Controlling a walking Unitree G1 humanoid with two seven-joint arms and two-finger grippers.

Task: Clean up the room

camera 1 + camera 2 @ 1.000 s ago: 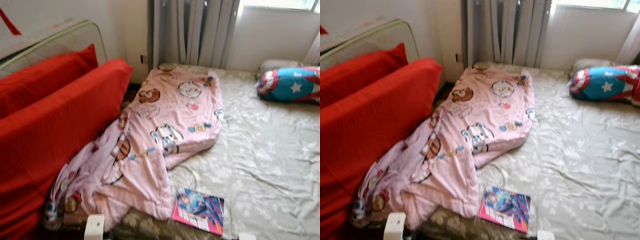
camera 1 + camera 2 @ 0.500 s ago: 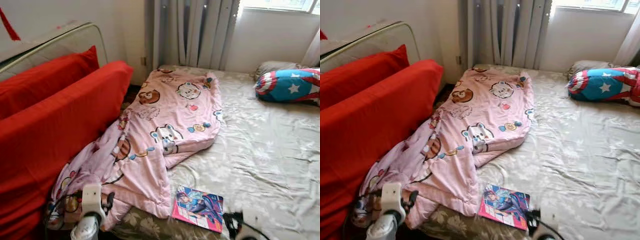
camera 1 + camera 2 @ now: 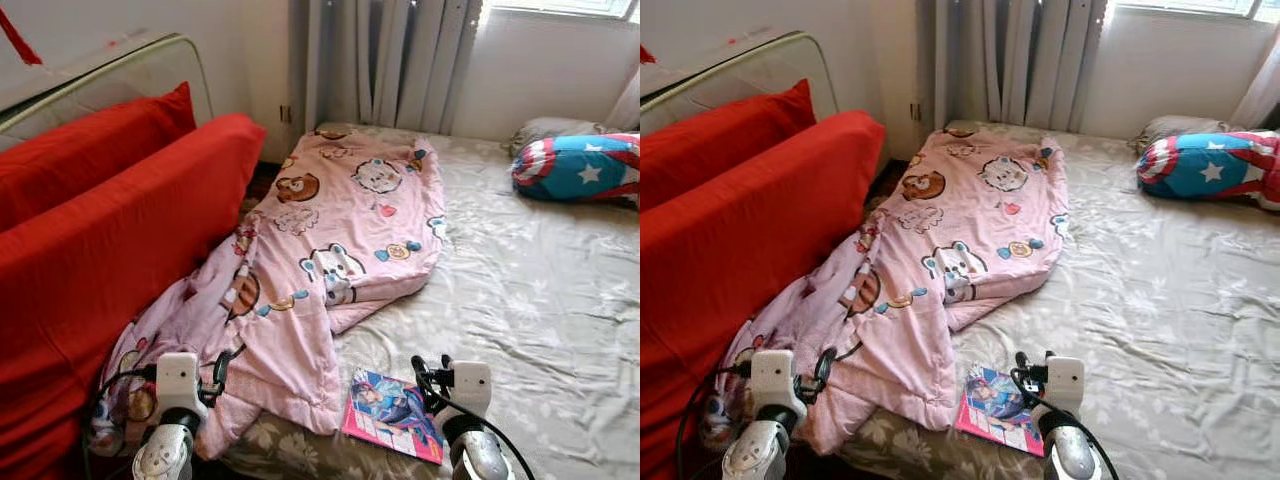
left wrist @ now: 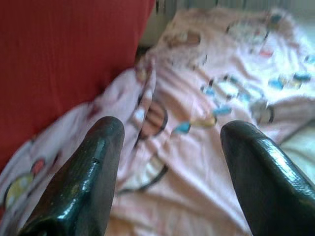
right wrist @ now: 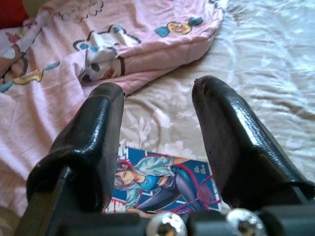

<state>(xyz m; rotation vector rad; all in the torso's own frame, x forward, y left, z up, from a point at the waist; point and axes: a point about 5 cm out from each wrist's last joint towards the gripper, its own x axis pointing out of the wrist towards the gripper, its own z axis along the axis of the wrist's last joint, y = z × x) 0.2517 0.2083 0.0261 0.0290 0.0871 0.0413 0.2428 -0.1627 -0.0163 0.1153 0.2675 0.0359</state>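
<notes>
A pink cartoon-print blanket [image 3: 330,240] lies crumpled over the left side of the bed [image 3: 540,300], spilling toward the red sofa [image 3: 110,240]. A colourful book [image 3: 395,415] rests at the bed's near edge. The left end effector [image 4: 170,147], fingers spread, hovers above the blanket; the right end effector [image 5: 157,128], also spread apart, hovers above the book. A star-patterned pillow [image 3: 580,168] sits far right.

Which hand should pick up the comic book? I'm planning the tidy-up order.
Probably the right hand: it hovers open just over the comic book at the bed's near edge, while the left hand faces the pink blanket instead.
</notes>
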